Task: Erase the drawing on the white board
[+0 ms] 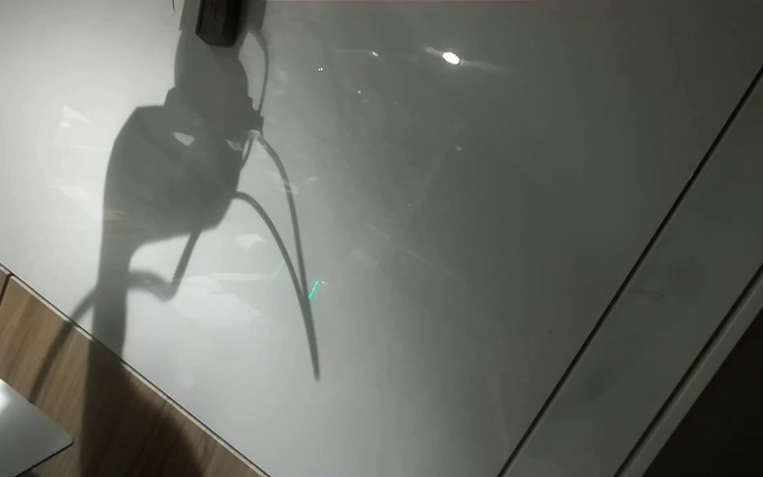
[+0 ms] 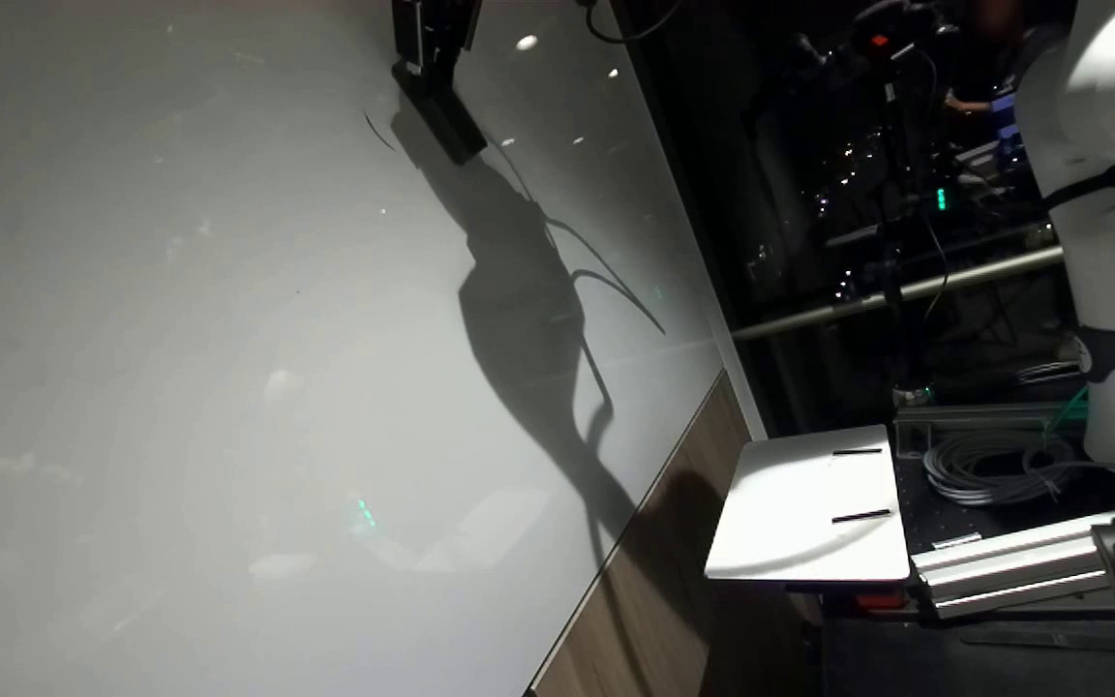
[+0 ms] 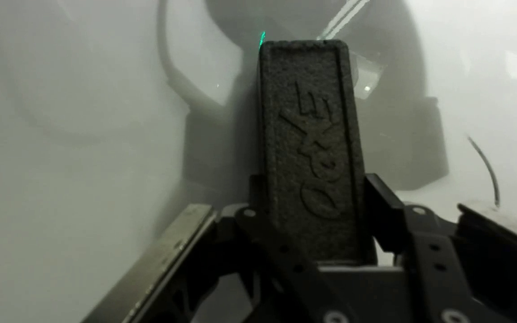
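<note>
Black jaws clamp a dark-grey rectangular felt-like eraser [image 3: 312, 134] at a glossy grey-white board [image 2: 228, 339]; one thin, curved black stroke [image 3: 487, 166] awaits wiping, erasing apparently nearly done.

In the wrist view a mark [image 3: 486, 167] is lying on the whiteboard [image 3: 83, 202], right of the eraser [image 3: 312, 139] sitting in the tool [image 3: 314, 195], while in an exterior view a wood panel [image 1: 100, 397] is bordering the whiteboard at lower left.

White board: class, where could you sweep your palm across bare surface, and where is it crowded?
Bare: white board between the shadow and the long dark line. Crowded: around the eraser clamped in the hand, near the curved black mark.
</note>
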